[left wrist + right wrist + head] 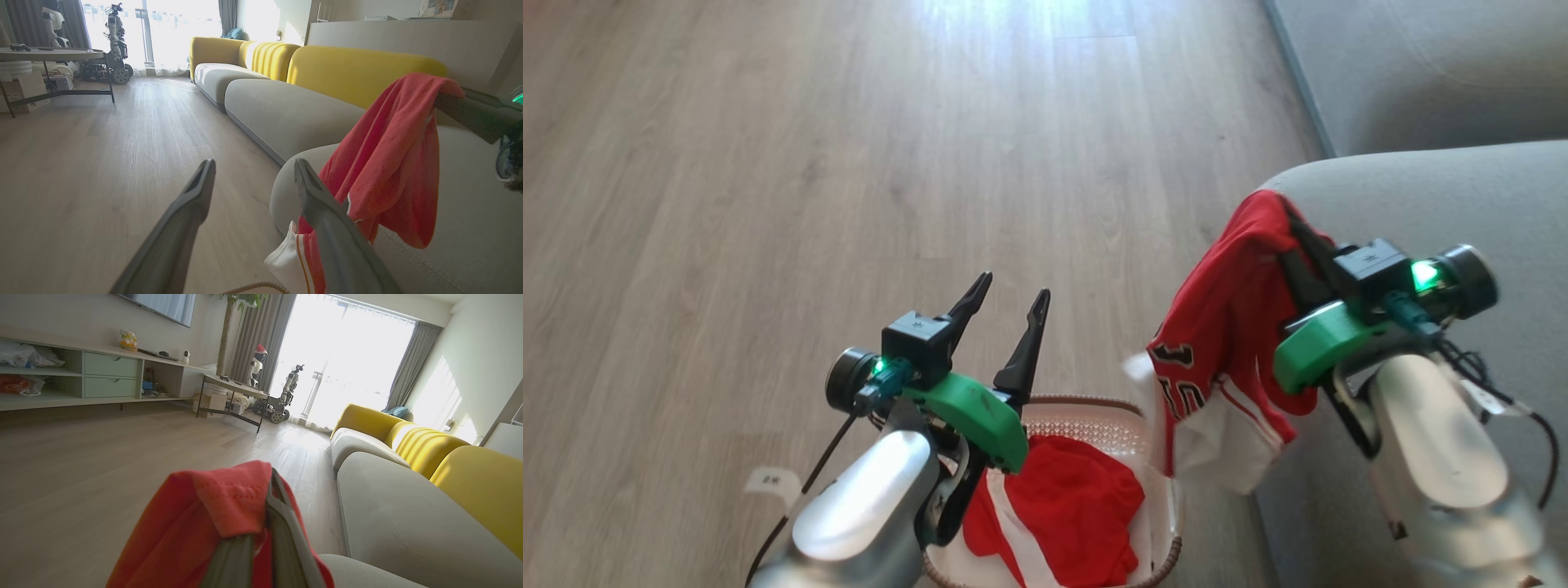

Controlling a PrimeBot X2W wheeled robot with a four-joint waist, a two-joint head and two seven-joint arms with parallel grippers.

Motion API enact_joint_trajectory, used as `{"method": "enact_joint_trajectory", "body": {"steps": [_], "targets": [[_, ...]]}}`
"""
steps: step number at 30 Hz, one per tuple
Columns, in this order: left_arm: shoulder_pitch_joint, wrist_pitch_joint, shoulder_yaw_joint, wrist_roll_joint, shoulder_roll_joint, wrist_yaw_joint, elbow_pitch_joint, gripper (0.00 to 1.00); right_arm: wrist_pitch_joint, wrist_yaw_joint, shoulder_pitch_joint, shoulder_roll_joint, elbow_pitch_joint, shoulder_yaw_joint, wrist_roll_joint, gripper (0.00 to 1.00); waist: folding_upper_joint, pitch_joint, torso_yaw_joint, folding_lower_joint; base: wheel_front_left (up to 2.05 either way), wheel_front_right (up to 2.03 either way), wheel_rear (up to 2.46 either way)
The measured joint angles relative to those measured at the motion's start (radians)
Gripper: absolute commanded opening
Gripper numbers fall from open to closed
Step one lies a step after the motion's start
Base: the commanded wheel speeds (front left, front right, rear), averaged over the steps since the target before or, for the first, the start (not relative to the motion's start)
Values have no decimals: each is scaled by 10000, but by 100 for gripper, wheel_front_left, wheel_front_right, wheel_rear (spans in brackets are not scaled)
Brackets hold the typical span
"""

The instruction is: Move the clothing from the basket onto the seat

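Right gripper (1297, 235): closed on the clothing (1225, 310). The two fingers were pressed together with red fabric pinched between them near the top of the garment, and a fold of cloth lay draped over the fingertips. The gripper stood raised over the rounded corner of the seat (1462, 196), fingers pointing away from the robot.

Clothing: it hung from that grip, below and to the left of the right gripper. Its upper part was level with the corner of the grey cushion. Black numbers edged in white showed on the side facing the left arm. The white lower hem hung just beside the right rim of the basket (1086, 406); contact with the rim could not be determined.

Basket: it stood on the wooden floor (849, 163) at the foot of the seat and held a red and white cloth (1070, 506). Whether this was joined to the hanging garment could not be determined.

Left gripper (1014, 287): jaws spread wide, nothing between them. It was over the left side of the basket, apart from the hanging clothing, which lay to its right.
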Motion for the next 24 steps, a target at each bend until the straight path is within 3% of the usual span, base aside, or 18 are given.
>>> {"method": "enact_joint_trajectory", "body": {"steps": [12,24], "targets": [[504,-334,-148,0,29,157,-320,100,0,0,0,-539,-583,-591,-69,0,0,52,-1309,0,0,0,0],[925,-591,-228,125,105,265,-571,100,284,0,-62,-970,-1438,-575,-50,0,0,504,-3125,0,0,0,0]]}}
